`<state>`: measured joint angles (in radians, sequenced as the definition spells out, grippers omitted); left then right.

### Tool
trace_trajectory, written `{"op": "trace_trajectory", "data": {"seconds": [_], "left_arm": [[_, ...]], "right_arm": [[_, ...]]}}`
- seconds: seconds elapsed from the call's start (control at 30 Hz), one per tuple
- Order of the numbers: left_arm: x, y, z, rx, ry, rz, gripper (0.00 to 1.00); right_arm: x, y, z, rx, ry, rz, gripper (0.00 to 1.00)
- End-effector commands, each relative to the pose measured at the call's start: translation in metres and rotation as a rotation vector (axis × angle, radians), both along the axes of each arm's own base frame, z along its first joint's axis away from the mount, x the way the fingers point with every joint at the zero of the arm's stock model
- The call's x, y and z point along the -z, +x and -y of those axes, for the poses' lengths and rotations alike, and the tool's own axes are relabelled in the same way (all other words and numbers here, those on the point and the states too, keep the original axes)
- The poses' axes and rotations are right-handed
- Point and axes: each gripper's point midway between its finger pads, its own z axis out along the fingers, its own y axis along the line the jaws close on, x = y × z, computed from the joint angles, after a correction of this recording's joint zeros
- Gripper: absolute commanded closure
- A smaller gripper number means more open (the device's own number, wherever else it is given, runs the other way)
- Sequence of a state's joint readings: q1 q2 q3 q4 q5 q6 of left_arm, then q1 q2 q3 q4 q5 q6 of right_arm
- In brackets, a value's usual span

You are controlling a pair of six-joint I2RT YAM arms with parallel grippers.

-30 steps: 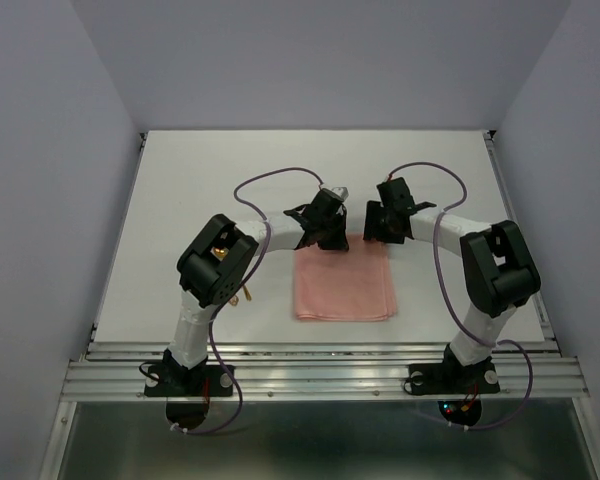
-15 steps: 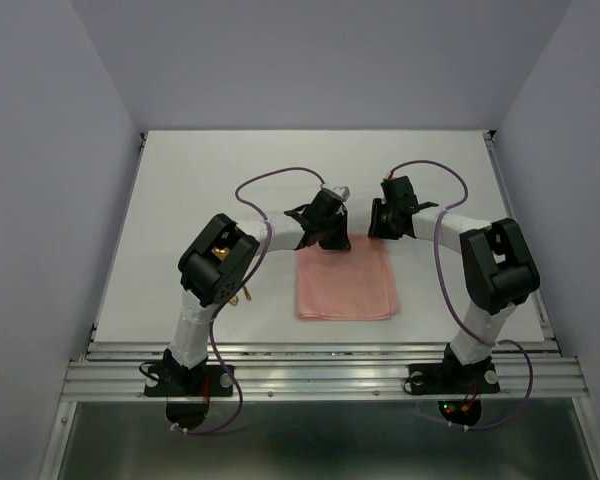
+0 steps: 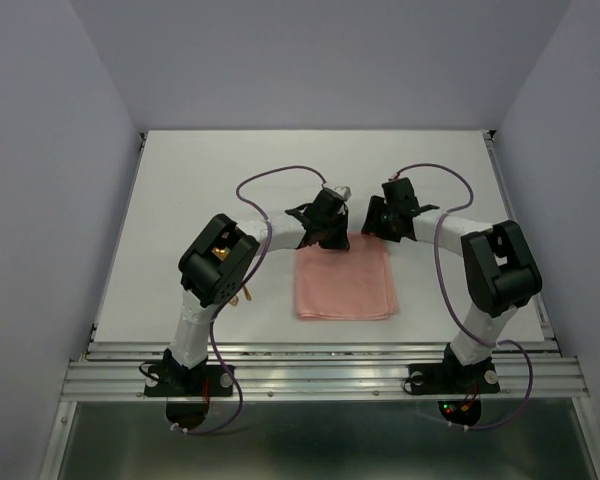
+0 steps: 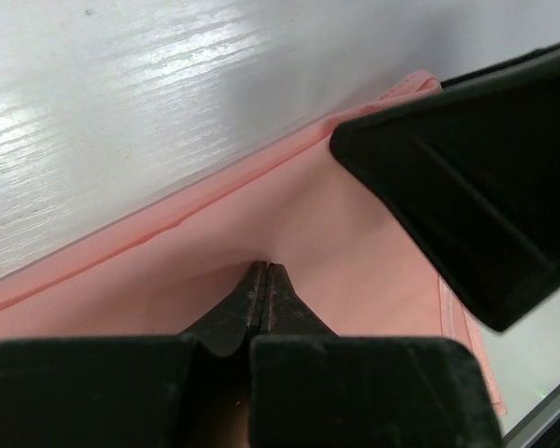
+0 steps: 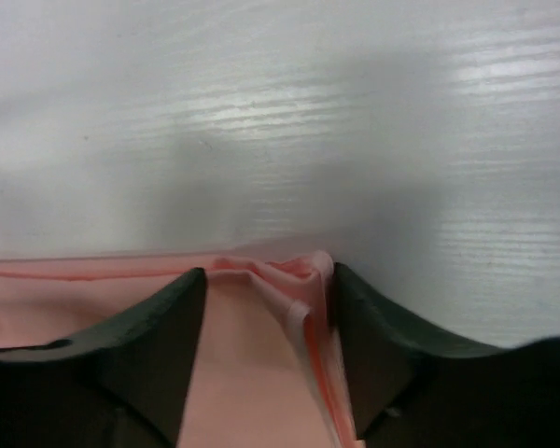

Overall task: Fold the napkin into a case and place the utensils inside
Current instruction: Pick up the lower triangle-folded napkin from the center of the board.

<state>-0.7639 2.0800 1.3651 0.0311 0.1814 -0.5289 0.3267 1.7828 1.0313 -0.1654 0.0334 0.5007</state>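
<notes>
**Student:** What does the overhead view show, beginning with the largest item?

**Tutor:** A flat white rectangular table (image 3: pixel 180 200). At its middle, somewhat nearer the near edge than the far edge, lies the thin salmon-pink cloth napkin (image 3: pixel 345 290). It is folded flat into a layered, roughly square shape. In the left wrist view, doubled hems run along its far edge.

**Student:** Where do the two grippers stand?

**Tutor:** Both stand at the napkin's far edge. The black two-finger left gripper (image 4: pixel 266 273) is near the middle of the cloth's far edge. Its fingers are pressed together on a pinch of napkin, which puckers at the tips. The black two-finger right gripper (image 5: pixel 269 273) is at the far-right corner. Its fingers are spread apart, with the bunched corner of the cloth lying between them. Whether either finger touches the cloth cannot be told.

**Student:** And the smallest item?

**Tutor:** The slender gold-coloured metal utensils (image 3: pixel 246 295). They lie on the table to the left of the napkin and apart from it. The left arm (image 3: pixel 217 268) hides most of them, so their number cannot be told.
</notes>
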Motion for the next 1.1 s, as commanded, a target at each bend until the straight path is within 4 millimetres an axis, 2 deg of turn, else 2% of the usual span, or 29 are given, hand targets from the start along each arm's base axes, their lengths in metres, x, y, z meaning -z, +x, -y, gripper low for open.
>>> {"op": "trace_trajectory", "data": {"seconds": [0.0,0.03,0.07,0.1,0.17,0.2,0.23,0.27,0.3,0.33,0.37,0.4,0.43,0.47,0.5,0.57,0.6,0.63,0.67,0.7,0.73,0.77,0.8,0.83,0.97,1.0,1.07], "left_arm": [[-0.021,0.006,-0.014,-0.022,0.065,0.048,1.0],[-0.03,0.009,-0.019,-0.036,0.077,0.07,1.0],[-0.035,0.011,-0.021,-0.044,0.085,0.082,1.0],[-0.044,0.013,-0.024,-0.058,0.1,0.1,1.0],[-0.053,0.016,-0.025,-0.066,0.115,0.119,1.0],[-0.065,0.023,-0.023,-0.093,0.127,0.16,1.0],[-0.068,0.022,-0.024,-0.097,0.144,0.162,0.97],[-0.078,0.024,-0.019,-0.104,0.142,0.183,0.89],[-0.081,0.024,-0.017,-0.106,0.142,0.186,0.85],[-0.085,0.026,-0.013,-0.106,0.14,0.189,0.79],[-0.082,0.023,-0.012,-0.099,0.147,0.18,0.79],[-0.089,0.024,-0.003,-0.094,0.136,0.194,0.72],[-0.09,0.024,-0.001,-0.092,0.14,0.195,0.68],[-0.081,0.022,0.002,-0.083,0.163,0.178,0.63],[-0.092,0.027,0.01,-0.088,0.152,0.2,0.59],[-0.079,0.021,0.019,-0.073,0.2,0.185,0.51],[-0.09,0.026,0.028,-0.076,0.187,0.206,0.46],[-0.075,0.025,0.03,-0.069,0.222,0.181,0.43],[-0.073,0.023,0.036,-0.06,0.229,0.177,0.38],[-0.084,0.028,0.044,-0.069,0.212,0.194,0.37],[-0.07,0.027,0.044,-0.066,0.245,0.171,0.36],[-0.067,0.027,0.046,-0.066,0.254,0.166,0.34],[-0.076,0.031,0.053,-0.072,0.238,0.178,0.33],[-0.065,0.03,0.053,-0.069,0.264,0.158,0.33],[-0.053,0.031,0.061,-0.058,0.303,0.135,0.31],[-0.061,0.036,0.065,-0.074,0.297,0.159,0.31],[-0.047,0.035,0.063,-0.087,0.338,0.139,0.3]], "right_arm": [[-0.001,-0.012,0.021,0.126,-0.035,-0.021,0.27],[-0.006,-0.012,0.03,0.157,-0.068,-0.002,0.19],[-0.01,-0.015,0.035,0.173,-0.085,0.006,0.16],[-0.022,-0.015,0.049,0.216,-0.094,0.037,0.15],[-0.032,-0.018,0.062,0.25,-0.07,0.058,0.13],[-0.047,-0.02,0.066,0.267,-0.042,0.088,0.13],[-0.042,-0.028,0.075,0.28,-0.026,0.069,0.13],[-0.051,-0.032,0.074,0.277,-0.007,0.094,0.17],[-0.05,-0.037,0.076,0.279,0.003,0.088,0.2],[-0.042,-0.05,0.075,0.271,0.012,0.056,0.25],[-0.038,-0.058,0.073,0.259,0.022,0.039,0.28],[-0.04,-0.065,0.066,0.237,0.064,0.033,0.32],[-0.037,-0.072,0.063,0.228,0.081,0.021,0.35],[-0.023,-0.086,0.063,0.237,0.093,-0.013,0.43],[-0.019,-0.093,0.063,0.24,0.105,-0.023,0.47],[-0.012,-0.103,0.062,0.246,0.126,-0.029,0.59],[0.0,-0.117,0.058,0.241,0.152,-0.071,0.62],[0.004,-0.123,0.052,0.225,0.171,-0.09,0.65],[0.006,-0.126,0.048,0.219,0.18,-0.094,0.7],[0.013,-0.135,0.043,0.212,0.189,-0.117,0.71],[0.015,-0.138,0.043,0.219,0.196,-0.123,0.73],[0.014,-0.14,0.039,0.21,0.208,-0.116,0.74],[0.015,-0.142,0.038,0.215,0.219,-0.119,0.75],[0.018,-0.149,0.037,0.214,0.221,-0.13,0.78],[0.02,-0.157,0.037,0.224,0.244,-0.132,0.8],[0.019,-0.158,0.037,0.229,0.246,-0.127,0.8],[0.021,-0.16,0.038,0.229,0.246,-0.127,0.8]]}}
